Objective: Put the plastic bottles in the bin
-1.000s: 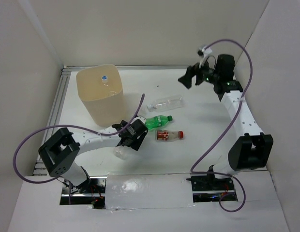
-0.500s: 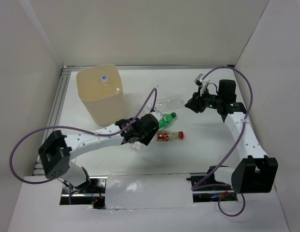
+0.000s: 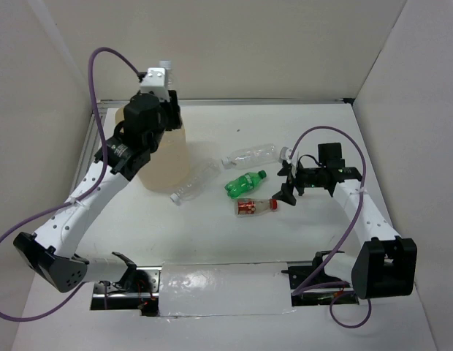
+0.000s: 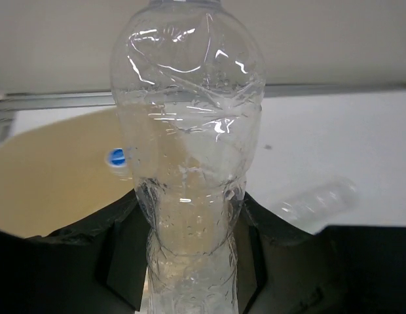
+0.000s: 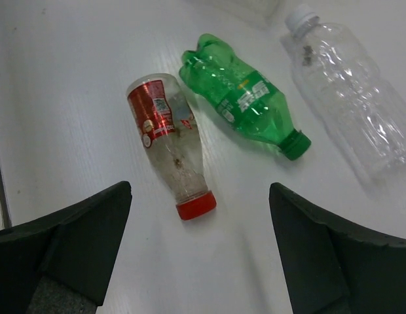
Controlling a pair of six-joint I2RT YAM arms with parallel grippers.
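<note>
Release step: the left gripper [image 4: 190, 265], pinching a clear bottle [image 4: 190, 131], hangs above the bin [image 3: 165, 165] at the far-left corner of the table [image 3: 212, 228] and must next spread; the right gripper [image 5: 198, 256], spread wide, hovers over the red-capped bottle [image 5: 167, 145] mid-table, ready to descend.
</note>
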